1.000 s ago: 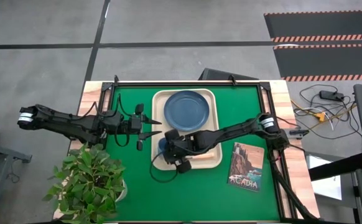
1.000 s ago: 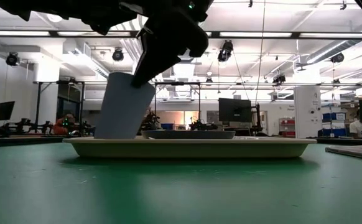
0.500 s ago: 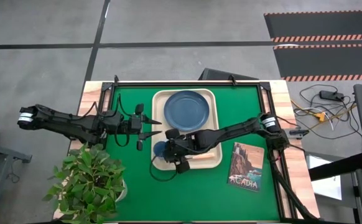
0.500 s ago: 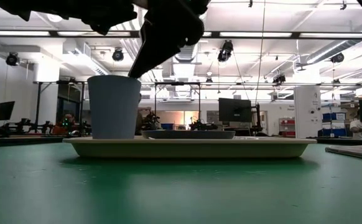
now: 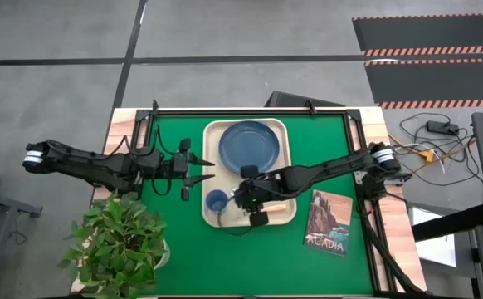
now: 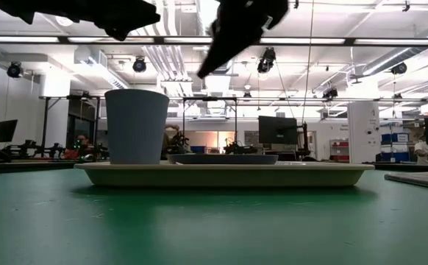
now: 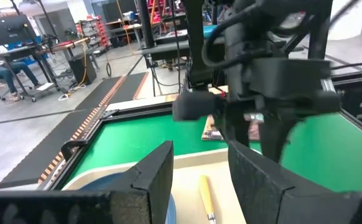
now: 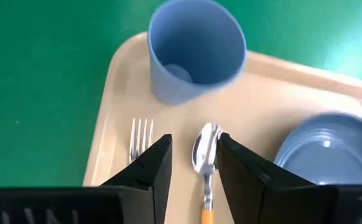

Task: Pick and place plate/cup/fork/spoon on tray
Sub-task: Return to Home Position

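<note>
The blue cup (image 5: 217, 201) stands upright on the cream tray (image 5: 290, 170), in its near left corner; it also shows in the low view (image 6: 136, 125) and the right wrist view (image 8: 196, 50). The dusty-blue plate (image 5: 249, 146) lies on the tray's far half. The fork (image 8: 140, 140) and the spoon (image 8: 204, 149) lie side by side on the tray, right of the cup. My right gripper (image 5: 241, 199) hangs open and empty above them, right of the cup. My left gripper (image 5: 195, 173) is open and empty over the mat, left of the tray.
A book (image 5: 328, 223) lies on the green mat (image 5: 324, 149) right of the tray's near end. A potted plant (image 5: 121, 245) stands at the table's near left corner. There is bare mat near the front edge and right of the plate.
My right gripper has set the tilted cup down upright on the tray's near left corner and let go of it. It has then risen and drawn back toward the table's right edge. The cup stands alone now.
</note>
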Controlling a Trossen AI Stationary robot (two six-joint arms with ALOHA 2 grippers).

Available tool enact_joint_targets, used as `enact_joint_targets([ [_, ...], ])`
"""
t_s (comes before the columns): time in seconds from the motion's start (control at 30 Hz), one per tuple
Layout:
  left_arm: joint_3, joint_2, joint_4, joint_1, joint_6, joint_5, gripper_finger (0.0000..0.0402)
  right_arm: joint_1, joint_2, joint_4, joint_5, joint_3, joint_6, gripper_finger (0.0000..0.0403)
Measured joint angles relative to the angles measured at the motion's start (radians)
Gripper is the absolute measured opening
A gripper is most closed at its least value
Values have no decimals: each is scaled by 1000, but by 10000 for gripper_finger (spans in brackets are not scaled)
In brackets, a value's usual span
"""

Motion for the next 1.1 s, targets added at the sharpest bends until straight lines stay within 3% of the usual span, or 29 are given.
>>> enact_joint_targets([
  [0.17, 0, 2, -46, 0, 0, 0, 136, 11, -139, 141, 0, -227, 60, 101],
  [0.37, 0, 5, -128, 0, -11, -60, 136, 35, -307, 187, 1, -450, 186, 76],
  [0.6, 0, 5, -263, 0, -131, -184, 136, 67, -470, 241, -1, -676, 322, 57],
  [0.8, 0, 5, -370, 0, -274, -196, 136, 80, -544, 276, 0, -820, 411, 57],
  [0.93, 0, 5, -444, 0, -324, -198, 136, 80, -558, 416, 0, -907, 347, 57],
  [1.1, -2, 1, -464, 0, -263, -145, 136, 63, -581, 686, -1, -1012, 150, 57],
])
